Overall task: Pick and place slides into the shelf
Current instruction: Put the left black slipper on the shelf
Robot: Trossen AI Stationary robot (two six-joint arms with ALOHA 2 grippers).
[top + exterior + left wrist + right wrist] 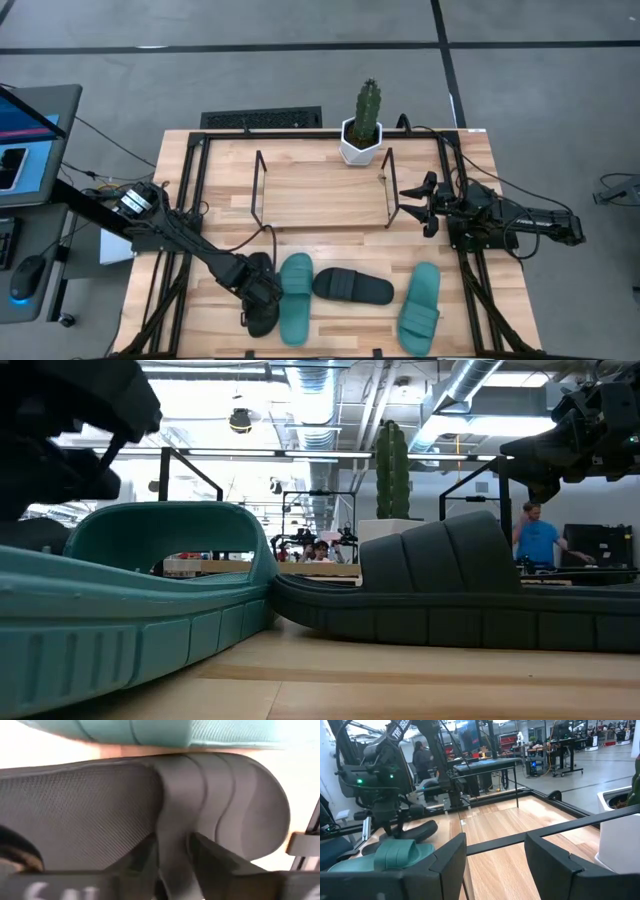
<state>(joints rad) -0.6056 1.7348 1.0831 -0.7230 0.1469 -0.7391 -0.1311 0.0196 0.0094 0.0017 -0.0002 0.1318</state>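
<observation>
Shelf (322,190): mid-table, behind slide row.
Plant pot (361,142): just behind shelf.
Slides, left to right: (262,295), (295,297) touching; (352,286) crosswise; (421,307) apart, rightmost.
Left gripper (262,290): on leftmost slide.
Right gripper (419,204): just right of shelf.

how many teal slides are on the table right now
2. One teal slide lies at the table's front, beside the left gripper. The other teal slide lies front right. None sits in the shelf.

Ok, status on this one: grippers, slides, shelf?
Left gripper closing on black slide's strap. Right gripper open, waiting beside shelf. Shelf empty; all four slides on table. Nothing blocking.
</observation>
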